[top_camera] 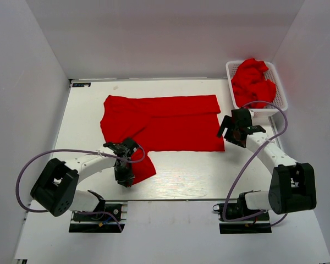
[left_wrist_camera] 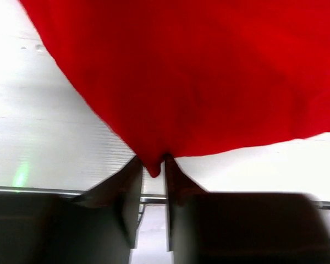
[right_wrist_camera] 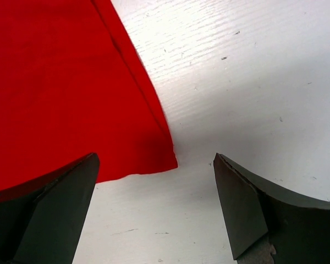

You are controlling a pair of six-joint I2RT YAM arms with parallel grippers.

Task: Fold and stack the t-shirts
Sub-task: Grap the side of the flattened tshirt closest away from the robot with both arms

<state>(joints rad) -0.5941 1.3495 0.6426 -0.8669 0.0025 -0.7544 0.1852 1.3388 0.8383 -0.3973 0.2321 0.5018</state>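
While lying spread on table (top_camera: 187, 171), held: near-left corner of t-shirt (top_camera: 170, 122) clamped between left gripper (left_wrist_camera: 153, 166) fingers. Right gripper (right_wrist_camera: 155, 160) jaws wide apart over near-right corner. Other t-shirts (top_camera: 253, 82) heaped in basket (top_camera: 281, 91).

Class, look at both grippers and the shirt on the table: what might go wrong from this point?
1. Only a corner tip of the shirt sits between the jaws of the left gripper; it may slip out when lifted.
2. The right gripper is open over the other corner; a one-sided lift would likely skew the shirt.
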